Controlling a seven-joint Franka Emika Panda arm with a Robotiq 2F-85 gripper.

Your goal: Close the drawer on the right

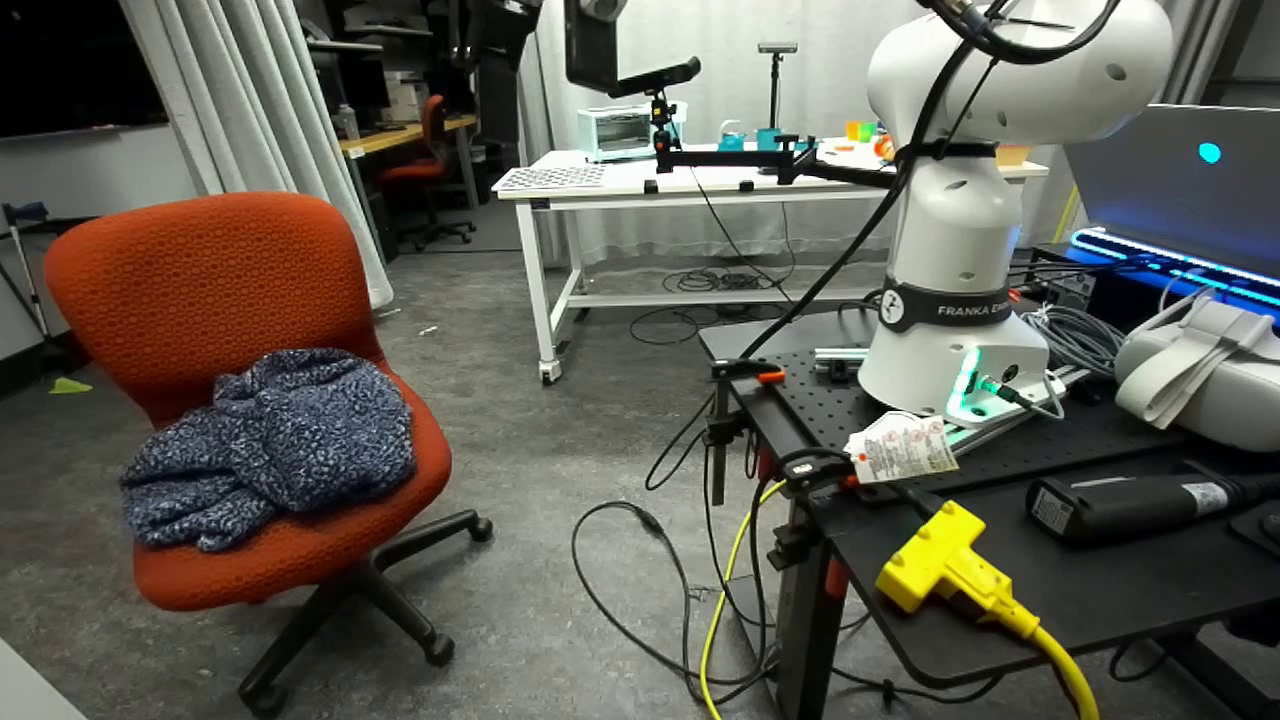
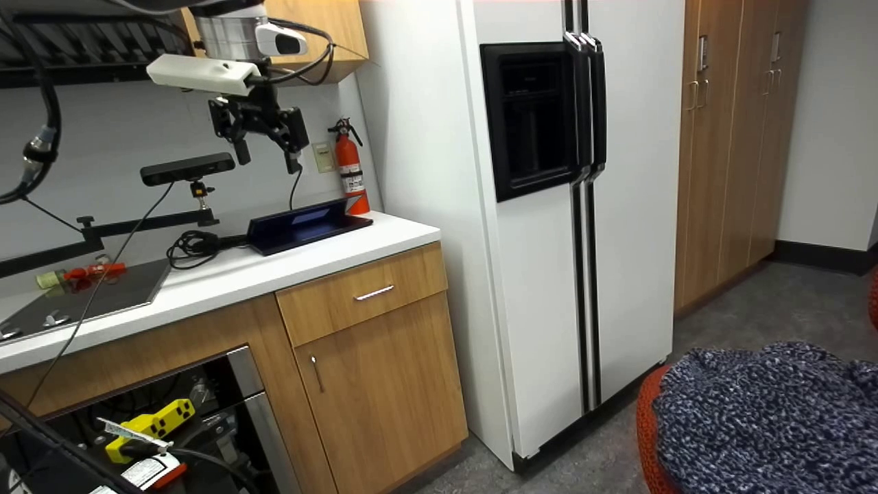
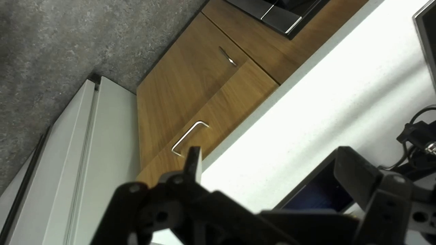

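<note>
A white refrigerator (image 2: 429,199) stands just beside the end of the white counter (image 2: 370,248). Under this end is the drawer (image 2: 363,307); its wooden front looks closed, or nearly so. A dark folded device (image 2: 309,230) lies on the counter. The gripper (image 2: 267,158) hangs higher than the counter, its fingers (image 3: 356,175) well apart. The silver handle (image 2: 374,293) is below the counter's edge.

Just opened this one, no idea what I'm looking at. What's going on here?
A robot arm is at a kitchen counter, its gripper hanging open above the counter, apparently holding nothing. The wooden drawer beside the fridge looks shut or very nearly so, and the gripper is clear of its metal handle. So nothing is being handled at this moment, and the drawer seems to need little or no more pushing.
</note>
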